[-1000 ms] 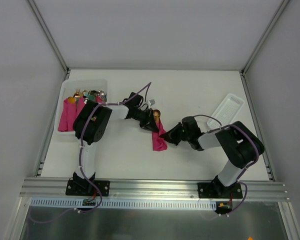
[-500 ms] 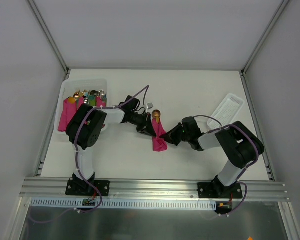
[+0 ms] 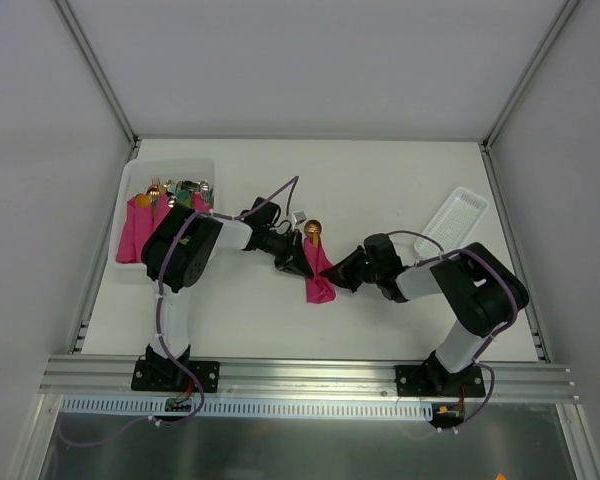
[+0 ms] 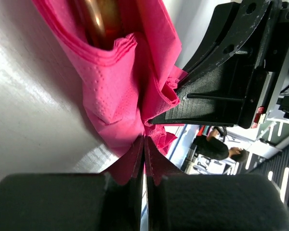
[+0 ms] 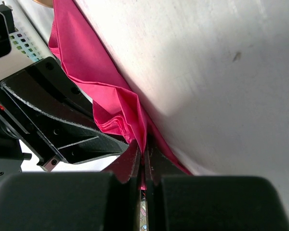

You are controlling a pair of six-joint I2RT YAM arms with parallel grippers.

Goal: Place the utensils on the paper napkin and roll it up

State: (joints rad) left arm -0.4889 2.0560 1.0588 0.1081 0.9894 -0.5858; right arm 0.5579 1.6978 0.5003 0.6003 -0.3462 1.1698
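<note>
The paper napkin (image 3: 320, 280) lies mid-table as a narrow magenta roll. The gold spoon bowl of the utensils (image 3: 313, 231) sticks out of its far end. My left gripper (image 3: 298, 262) is at the roll's left side, jaws shut with the tips pinching a fold of napkin (image 4: 115, 91). The gold utensil handle (image 4: 98, 19) shows inside the wrap. My right gripper (image 3: 338, 276) is at the roll's right side, shut on a napkin edge (image 5: 111, 96), and pink paper shows between its jaws. The two grippers face each other across the roll.
A clear bin (image 3: 170, 163) at the back left holds other pink napkin bundles (image 3: 140, 230) with mixed cutlery tips. A white ribbed tray (image 3: 456, 218) lies at the back right. Metal posts frame the table's sides.
My left gripper has slid a little nearer along the roll's left side and its wrist has turned. The right gripper and the roll have hardly moved.
</note>
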